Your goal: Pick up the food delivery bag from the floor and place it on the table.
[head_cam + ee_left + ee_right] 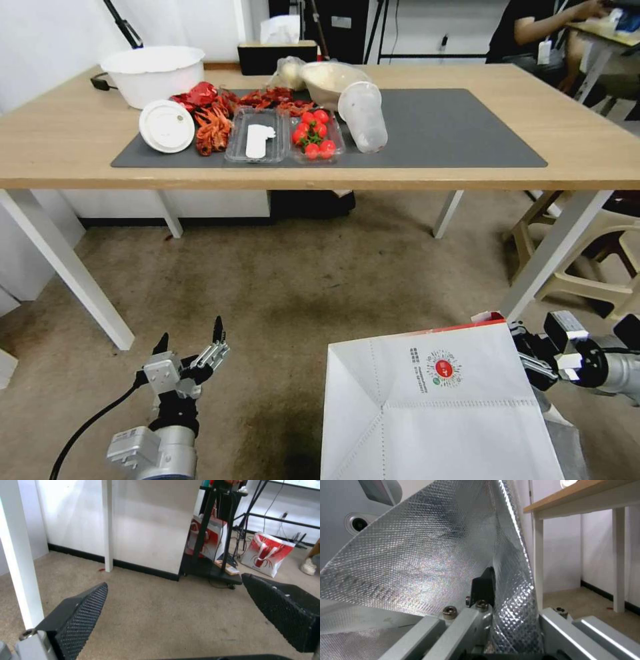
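R claw [533, 363]: mine, clamped on the rim of the food delivery bag [433, 407], foil lining [430, 552] pinched btwn fingers.
Bag: hangs off my R claw, tilted, above the floor [280, 287].
L claw [193, 343]: fingers spread wide, nothing in them, low over carpet.
Table [587, 140]: ahead of both claws, w/ food on its mat [453, 127].

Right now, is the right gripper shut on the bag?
Yes. The right gripper pinches the food delivery bag wall; foil lining sits between its fingers.
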{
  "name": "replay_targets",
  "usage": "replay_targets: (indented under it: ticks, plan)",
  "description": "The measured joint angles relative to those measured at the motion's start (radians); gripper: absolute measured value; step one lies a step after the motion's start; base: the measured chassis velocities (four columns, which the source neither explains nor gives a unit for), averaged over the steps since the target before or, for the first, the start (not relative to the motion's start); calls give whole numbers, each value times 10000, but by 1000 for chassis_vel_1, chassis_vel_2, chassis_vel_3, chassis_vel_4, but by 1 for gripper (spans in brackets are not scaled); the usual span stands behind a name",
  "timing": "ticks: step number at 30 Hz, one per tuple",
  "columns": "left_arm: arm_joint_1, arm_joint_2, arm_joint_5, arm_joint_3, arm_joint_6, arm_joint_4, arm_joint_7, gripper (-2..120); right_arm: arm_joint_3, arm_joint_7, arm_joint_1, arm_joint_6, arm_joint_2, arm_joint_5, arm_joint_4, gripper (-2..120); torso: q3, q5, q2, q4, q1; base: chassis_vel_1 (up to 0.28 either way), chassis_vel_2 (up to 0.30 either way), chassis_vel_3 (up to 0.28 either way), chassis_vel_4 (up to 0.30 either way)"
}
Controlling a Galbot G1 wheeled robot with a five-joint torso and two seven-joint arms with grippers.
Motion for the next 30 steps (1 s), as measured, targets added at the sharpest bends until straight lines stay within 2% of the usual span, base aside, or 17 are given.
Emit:
replay_targets:
  ticks: [30]
  plan:
    - [156,14,14,4,30,-41,-27,100,-115,301,56,48,99,125,75,0,803,0,1173,0,370,0,0,0,0]
